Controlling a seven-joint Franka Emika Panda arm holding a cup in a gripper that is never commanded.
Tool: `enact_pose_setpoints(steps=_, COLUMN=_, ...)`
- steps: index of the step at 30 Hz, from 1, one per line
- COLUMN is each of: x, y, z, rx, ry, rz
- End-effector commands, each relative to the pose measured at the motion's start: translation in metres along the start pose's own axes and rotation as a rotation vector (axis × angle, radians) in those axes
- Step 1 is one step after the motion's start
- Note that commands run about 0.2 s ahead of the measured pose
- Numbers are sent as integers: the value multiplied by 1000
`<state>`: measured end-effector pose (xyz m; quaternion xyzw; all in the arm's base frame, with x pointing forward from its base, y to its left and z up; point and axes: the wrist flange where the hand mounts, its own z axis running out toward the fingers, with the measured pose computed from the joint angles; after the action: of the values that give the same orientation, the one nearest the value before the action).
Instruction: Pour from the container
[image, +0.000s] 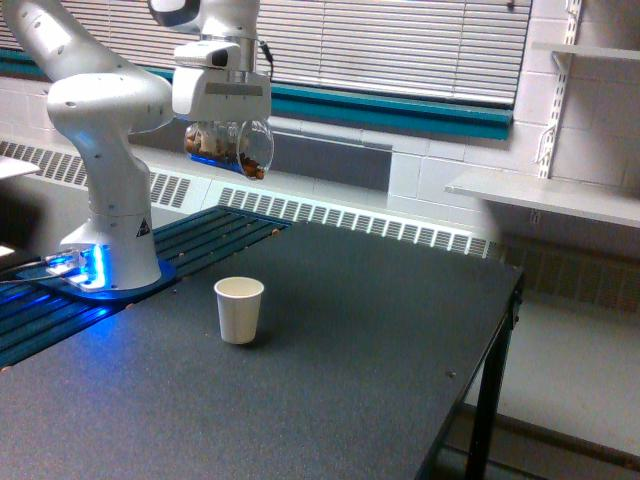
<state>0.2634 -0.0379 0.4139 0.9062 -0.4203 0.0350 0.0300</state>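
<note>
— While the white arm (100, 110) stands on its glowing blue base (85, 270) at the table's far left corner, where is the see-through cup?

— The clear cup (232, 148) is up in the air, high above the table (330, 360); it lies tipped on its side, with its open mouth turned to the exterior view's right; brown nut-like bits sit inside it.

— What holds the clear cup?

— The gripper (222, 125) holds it; its fingers are squeezed on the cup.

— Is anything under it?

— A white paper cup (239, 310) stands upright on the table, lower down in the picture; it is well apart from the clear cup; whether it sits right below cannot be told from this one view.

— What is behind them?

— Window blinds (400, 45) with a teal strip (400, 108) under them; a long vent (350, 215) runs along the wall; white shelves (550, 195) hang past the table's right edge.
</note>
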Motion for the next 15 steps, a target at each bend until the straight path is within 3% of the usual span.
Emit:
enact_pose_setpoints(steps=1, x=2, y=7, z=10, rx=-17, ry=-27, rz=-12)
enact_pose_setpoints(steps=15, x=6, y=14, z=16, rx=-20, ry=-54, rz=-10)
